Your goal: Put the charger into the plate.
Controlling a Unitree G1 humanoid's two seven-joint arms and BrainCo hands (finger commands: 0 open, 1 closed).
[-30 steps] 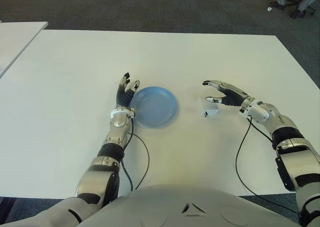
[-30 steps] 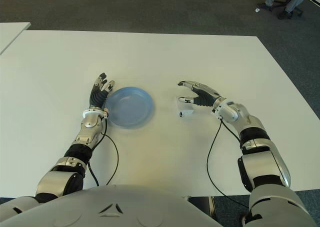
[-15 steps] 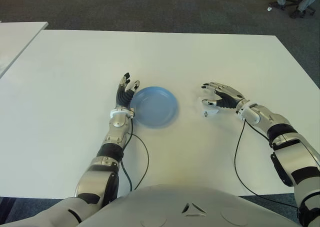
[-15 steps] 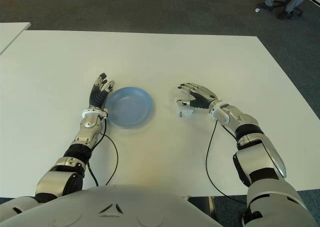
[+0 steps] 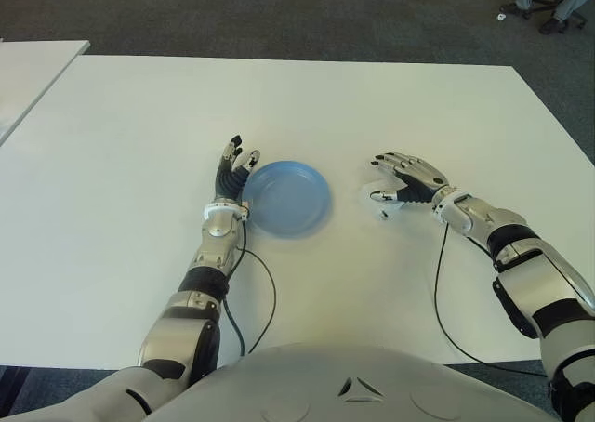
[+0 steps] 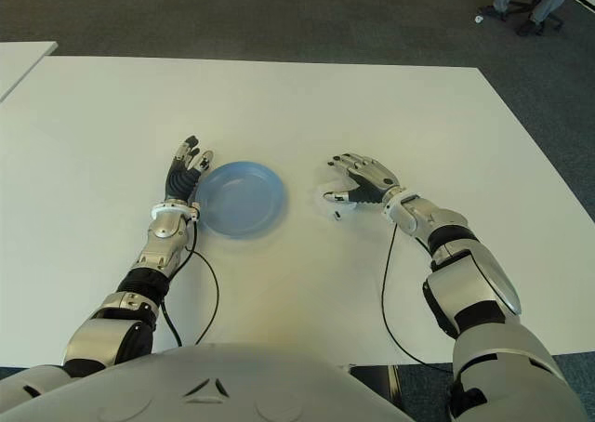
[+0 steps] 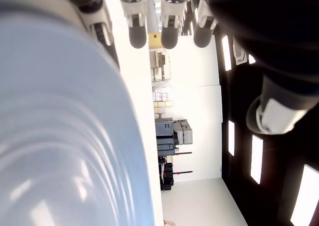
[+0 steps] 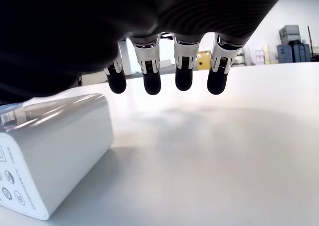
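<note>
Charger (image 8: 52, 154), a white rounded block, lies under the right hand's (image 5: 406, 182) released fingers (image 8: 183, 71).

The charger (image 8: 50, 151) bears small round marks and tiny print, seemingly certification symbols, none legible.

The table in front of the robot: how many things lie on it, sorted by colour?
Blue: 1, the plate, beside the idle left hand.
White: 1, the charger, under the right hand, whose spread fingers have not closed on it.
Total: 2.
</note>
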